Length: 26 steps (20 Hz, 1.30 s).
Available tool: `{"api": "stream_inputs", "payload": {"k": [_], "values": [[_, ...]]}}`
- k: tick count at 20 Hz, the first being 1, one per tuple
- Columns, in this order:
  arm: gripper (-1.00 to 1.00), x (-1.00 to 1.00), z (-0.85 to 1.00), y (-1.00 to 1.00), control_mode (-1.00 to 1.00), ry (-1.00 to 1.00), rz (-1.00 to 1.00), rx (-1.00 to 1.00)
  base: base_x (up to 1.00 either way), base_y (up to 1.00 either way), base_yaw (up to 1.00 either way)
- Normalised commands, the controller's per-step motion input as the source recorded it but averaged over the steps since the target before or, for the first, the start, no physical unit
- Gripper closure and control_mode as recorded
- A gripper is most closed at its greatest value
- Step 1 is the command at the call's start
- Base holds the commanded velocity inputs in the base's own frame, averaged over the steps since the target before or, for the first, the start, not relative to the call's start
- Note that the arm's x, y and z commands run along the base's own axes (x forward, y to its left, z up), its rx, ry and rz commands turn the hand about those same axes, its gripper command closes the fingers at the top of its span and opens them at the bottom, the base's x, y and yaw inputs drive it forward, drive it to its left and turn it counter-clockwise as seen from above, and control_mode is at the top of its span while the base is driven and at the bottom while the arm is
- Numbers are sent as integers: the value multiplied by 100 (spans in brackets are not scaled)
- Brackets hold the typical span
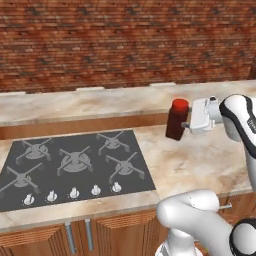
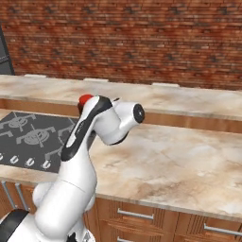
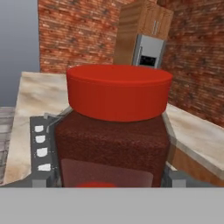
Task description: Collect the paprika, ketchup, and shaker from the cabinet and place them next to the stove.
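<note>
Red-capped paprika (image 1: 177,120) sits pinched in the gripper (image 1: 186,125), upright, just right of the stove (image 1: 75,165). Looks like a low grip, so it could tip on release.

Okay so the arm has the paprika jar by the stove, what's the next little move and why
Probably lower the jar to the counter, still gripped. The paprika looks upright but still slightly above the counter, just right of the stove; the hand view shows the fingers either side of the jar.
</note>
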Motion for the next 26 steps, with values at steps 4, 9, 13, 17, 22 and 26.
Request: {"api": "stream_inputs", "payload": {"k": [4, 9, 13, 17, 22, 26], "values": [[100, 42, -26, 0, -100, 2, 10, 0, 0, 0, 0], [100, 32, -46, 0, -100, 0, 11, -2, 0, 0, 0], [100, 16, -55, 0, -100, 0, 11, 0, 0, 0, 0], [100, 12, -48, 0, -100, 0, 10, 0, 0, 0, 0], [100, 14, -46, 6, -100, 0, 5, 0, 0, 0, 0], [100, 15, -37, 10, -100, 0, 2, 0, 0, 0, 0]]}}
